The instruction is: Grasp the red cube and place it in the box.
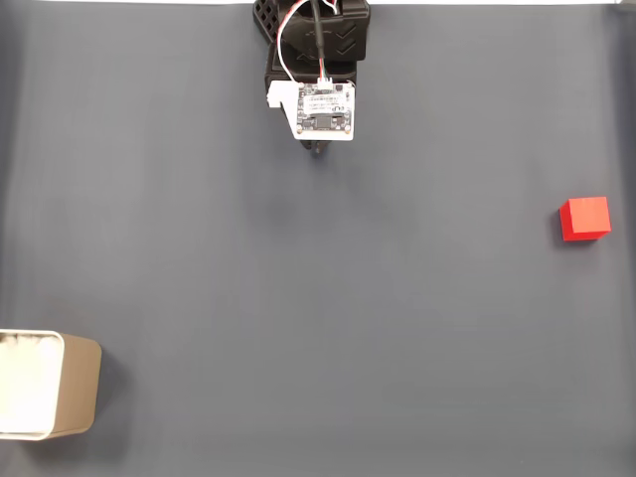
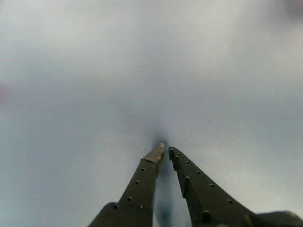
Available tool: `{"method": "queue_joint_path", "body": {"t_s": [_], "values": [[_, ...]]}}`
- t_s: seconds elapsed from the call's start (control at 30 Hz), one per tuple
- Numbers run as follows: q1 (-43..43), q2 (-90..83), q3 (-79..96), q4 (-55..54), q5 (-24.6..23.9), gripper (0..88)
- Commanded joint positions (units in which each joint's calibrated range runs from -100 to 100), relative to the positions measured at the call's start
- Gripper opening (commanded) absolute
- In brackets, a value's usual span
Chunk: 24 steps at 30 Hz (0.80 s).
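Nothing blocks the pincer: just bare grey mat around it (blurry up close). Its fingers are nearly together, holding nothing. The arm is folded at the fixed view's top. The red cube sits far right of it, the box far lower left.

In the fixed view the light is even and soft across the grey tabletop, with no glare. The picture is sharp. The box throws a faint, diffuse shadow toward 3 o'clock, and the cube casts almost none. A thin bright strip runs along the edge at 12 o'clock.

In the wrist view the tabletop is a pale, hazy blur, brighter toward 12 o'clock. The claw is in fair focus, with a dark soft shadow just beyond its tips.
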Motion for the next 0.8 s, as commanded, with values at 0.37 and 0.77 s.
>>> {"method": "queue_joint_path", "body": {"t_s": [0.37,0.77], "values": [[-0.16,0.00,0.45,1.51,-0.49,0.0],[-0.16,0.00,0.45,1.34,-1.22,0.0]]}}
